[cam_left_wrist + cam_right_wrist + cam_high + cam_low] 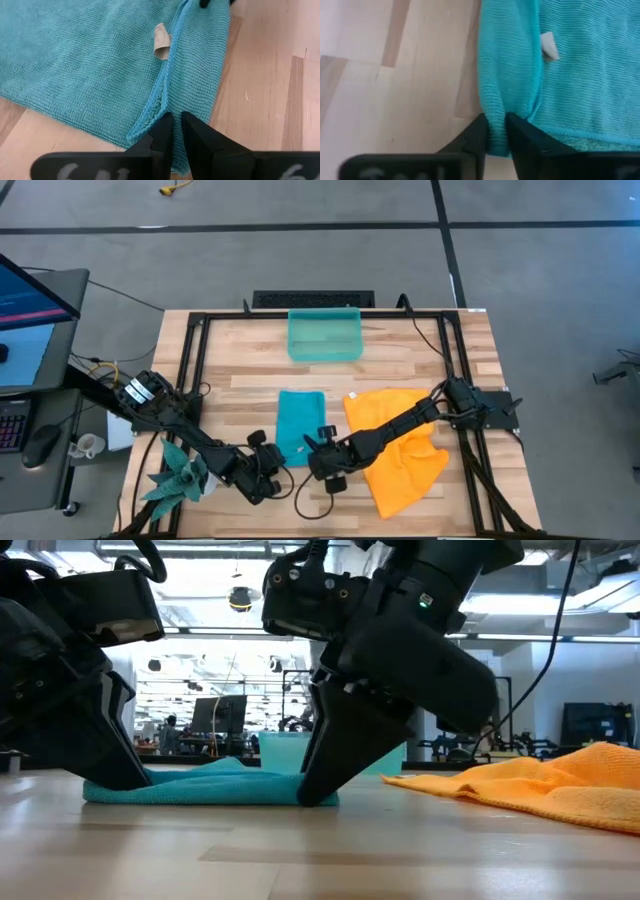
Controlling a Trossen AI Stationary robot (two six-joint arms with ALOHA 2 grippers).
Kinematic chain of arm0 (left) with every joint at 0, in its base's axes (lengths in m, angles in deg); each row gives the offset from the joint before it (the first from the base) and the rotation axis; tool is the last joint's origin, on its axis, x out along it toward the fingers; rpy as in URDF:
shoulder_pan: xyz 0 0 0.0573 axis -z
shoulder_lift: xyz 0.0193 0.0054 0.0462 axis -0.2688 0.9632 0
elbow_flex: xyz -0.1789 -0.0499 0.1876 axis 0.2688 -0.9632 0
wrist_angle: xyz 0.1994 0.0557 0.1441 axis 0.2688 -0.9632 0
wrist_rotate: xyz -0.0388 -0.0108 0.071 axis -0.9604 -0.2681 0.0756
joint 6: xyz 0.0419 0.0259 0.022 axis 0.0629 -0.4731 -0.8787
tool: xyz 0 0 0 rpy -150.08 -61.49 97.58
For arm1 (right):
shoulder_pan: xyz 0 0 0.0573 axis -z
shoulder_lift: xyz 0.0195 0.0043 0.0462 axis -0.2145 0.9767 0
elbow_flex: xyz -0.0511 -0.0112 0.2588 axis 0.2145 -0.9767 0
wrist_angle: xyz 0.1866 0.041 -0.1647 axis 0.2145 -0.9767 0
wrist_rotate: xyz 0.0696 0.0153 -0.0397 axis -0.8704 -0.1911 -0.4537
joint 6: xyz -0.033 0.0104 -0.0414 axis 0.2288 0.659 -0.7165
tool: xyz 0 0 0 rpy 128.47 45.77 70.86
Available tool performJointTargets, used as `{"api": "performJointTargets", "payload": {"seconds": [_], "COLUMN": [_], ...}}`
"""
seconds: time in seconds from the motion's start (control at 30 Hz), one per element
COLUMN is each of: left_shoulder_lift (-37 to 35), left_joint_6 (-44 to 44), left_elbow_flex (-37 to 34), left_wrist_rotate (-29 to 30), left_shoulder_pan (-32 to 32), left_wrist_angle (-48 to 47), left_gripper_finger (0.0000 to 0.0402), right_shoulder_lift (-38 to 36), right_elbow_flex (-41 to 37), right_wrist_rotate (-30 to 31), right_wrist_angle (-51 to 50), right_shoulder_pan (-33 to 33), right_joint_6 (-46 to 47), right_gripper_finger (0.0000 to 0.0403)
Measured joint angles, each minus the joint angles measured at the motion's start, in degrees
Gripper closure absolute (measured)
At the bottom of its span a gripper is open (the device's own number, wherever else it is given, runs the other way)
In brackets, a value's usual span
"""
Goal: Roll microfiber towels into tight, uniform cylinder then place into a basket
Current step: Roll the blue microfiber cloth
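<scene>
The teal towel lies folded into a narrow strip on the tabletop, in the middle toward the front edge, with the orange towel just beside it on the right, spread loose and rumpled. Both grippers work at the teal towel's near end. The left gripper has its jaws narrow, pinching the folded hem at one corner; the right gripper has its jaws narrow too, clamped on a bunched fold at the other corner.

The basket stands well apart, at the back of the tabletop in the middle, a low see-through green bin with rounded corners.

The tabletop is pale wood planks with a black metal frame around it. A teal spiky plant figure sits at the front left corner. Beyond the tabletop lies a grey floor crossed by dark lines, and a desk with a monitor stands at the left.

The low view alone shows how flat the teal towel sits, a thin layer pressed under both grippers, and the orange towel rising in soft folds. It also looks into a large workshop with ceiling lights and distant equipment. The wrist views alone show the teal towel's fine ribbed knit, its stitched edge, and a small pale label curled up from the cloth.
</scene>
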Motion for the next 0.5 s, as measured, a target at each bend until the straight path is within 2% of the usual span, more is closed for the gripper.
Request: {"api": "performJointTargets", "payload": {"seconds": [0.27,0.5], "left_shoulder_lift": [-3.55,-6.91], "left_joint_6": [-4.83,-11.43], "left_elbow_flex": [-0.2,-0.22], "left_wrist_rotate": [-2.28,-3.48], "left_shoulder_pan": [0.04,0.07], "left_wrist_angle": [-2.37,-2.85], "left_gripper_finger": [0.0368,0.0368], "right_shoulder_lift": [0.03,0.04], "right_elbow_flex": [0.0,-0.08], "right_wrist_rotate": [-4.33,-5.21], "right_wrist_angle": [-0.02,0.07], "right_shoulder_pan": [0.71,0.64], "right_joint_6": [5.35,10.48], "right_gripper_finger": [0.0389,0.0388]}}
